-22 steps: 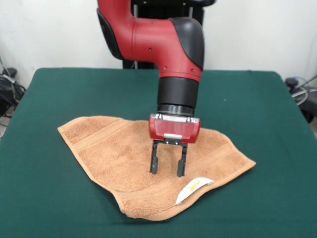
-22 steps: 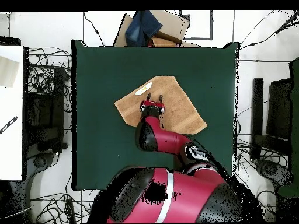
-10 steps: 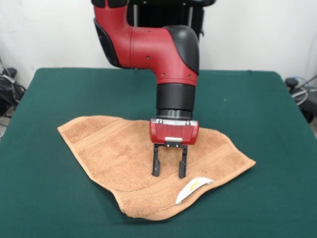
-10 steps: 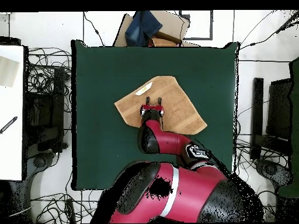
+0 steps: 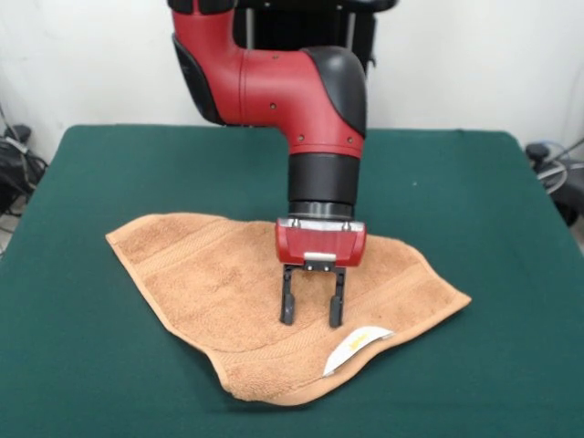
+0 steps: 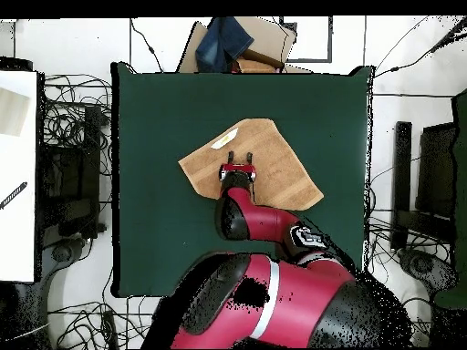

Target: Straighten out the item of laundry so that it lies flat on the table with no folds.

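Towel spread on green worktop, claw poised over it.

The orange-tan towel lies mid-worktop, skewed, its left corner flat, its front edge rolled under beside the white label. The claw points down at a slant over the towel's middle, fingers spread apart, pinching nothing; whether the tips touch the cloth cannot be told.
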Controlling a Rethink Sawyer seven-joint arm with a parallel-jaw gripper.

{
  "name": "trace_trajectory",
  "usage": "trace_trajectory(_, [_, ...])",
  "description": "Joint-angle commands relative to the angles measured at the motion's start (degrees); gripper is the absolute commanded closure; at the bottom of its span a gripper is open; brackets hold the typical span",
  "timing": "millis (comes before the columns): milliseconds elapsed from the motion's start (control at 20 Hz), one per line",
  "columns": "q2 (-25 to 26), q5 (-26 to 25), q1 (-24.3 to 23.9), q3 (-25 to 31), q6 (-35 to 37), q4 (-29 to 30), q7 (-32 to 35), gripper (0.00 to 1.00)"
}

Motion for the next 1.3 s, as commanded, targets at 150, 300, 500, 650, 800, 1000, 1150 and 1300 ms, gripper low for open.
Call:
trace_trajectory(150, [-0.4,-0.3,0.3,1.5,8.0,-0.1,8.5,0.00])
trace_trajectory(300, [-2.8,-0.5,0.3,1.3,8.8,2.1,8.7,0.00])
trace_trajectory(500, [-4.7,-1.0,0.7,0.1,7.9,5.5,9.2,0.00])
trace_trajectory(650, [-5.3,-2.1,0.0,-0.2,7.2,7.0,9.3,0.00])
trace_trajectory(800, [-6.3,-3.4,-1.1,0.2,7.9,7.9,9.0,0.00])
trace_trajectory(1000, [-7.1,-3.8,-1.4,0.5,9.0,8.2,8.4,0.00])
trace_trajectory(1150, [-7.0,-3.7,-1.3,0.6,9.3,7.9,8.2,0.00])
trace_trajectory(1300, [-6.7,-4.1,-1.7,1.0,9.5,7.8,8.1,0.00])
